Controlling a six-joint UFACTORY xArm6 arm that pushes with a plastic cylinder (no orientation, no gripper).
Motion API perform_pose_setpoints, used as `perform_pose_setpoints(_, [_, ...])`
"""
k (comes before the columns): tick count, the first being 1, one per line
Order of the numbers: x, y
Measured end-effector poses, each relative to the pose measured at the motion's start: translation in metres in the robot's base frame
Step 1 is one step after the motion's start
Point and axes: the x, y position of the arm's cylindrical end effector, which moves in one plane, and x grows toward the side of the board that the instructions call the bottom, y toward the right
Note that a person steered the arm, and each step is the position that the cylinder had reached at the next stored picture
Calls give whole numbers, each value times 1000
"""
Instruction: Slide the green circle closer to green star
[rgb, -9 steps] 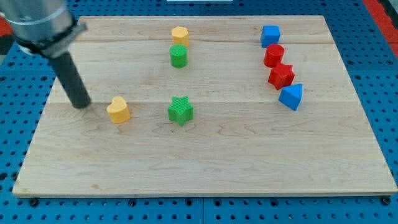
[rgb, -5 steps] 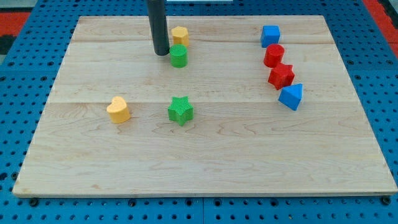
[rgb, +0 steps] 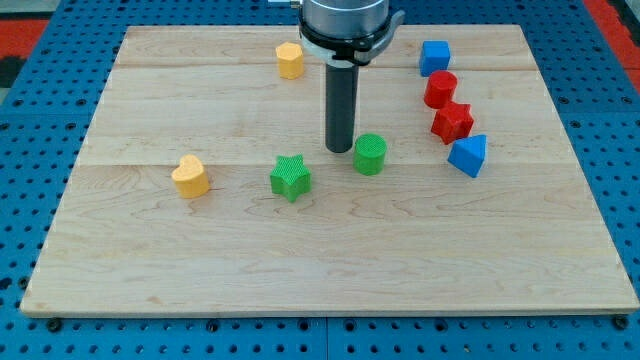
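The green circle (rgb: 369, 154) stands on the wooden board (rgb: 150, 260), right of the board's middle. The green star (rgb: 290, 177) lies a short way to its left and slightly lower, with a gap between them. My tip (rgb: 339, 148) rests on the board just left of and a little above the green circle, close to its upper-left side. The dark rod rises straight up from there to the arm's head at the view's top.
A yellow hexagon (rgb: 290, 60) sits near the top middle. A yellow heart (rgb: 190, 176) lies left of the star. At the right stand a blue cube (rgb: 435, 57), a red cylinder (rgb: 440, 90), a red star (rgb: 452, 122) and a blue triangle (rgb: 468, 155).
The tip swept from the left edge up to the green circle and then down to the right. The green circle moved from below the yellow hexagon to beside the green star's right.
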Motion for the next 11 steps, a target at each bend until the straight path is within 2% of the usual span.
perform_pose_setpoints(1, [-13,6])
perform_pose_setpoints(2, [15,46])
perform_pose_setpoints(3, [57,47])
perform_pose_setpoints(5, [20,48])
perform_pose_setpoints(6, [37,64])
perform_pose_setpoints(7, [50,115])
perform_pose_setpoints(8, [78,143])
perform_pose_setpoints(9, [123,149])
perform_pose_setpoints(11, [103,63])
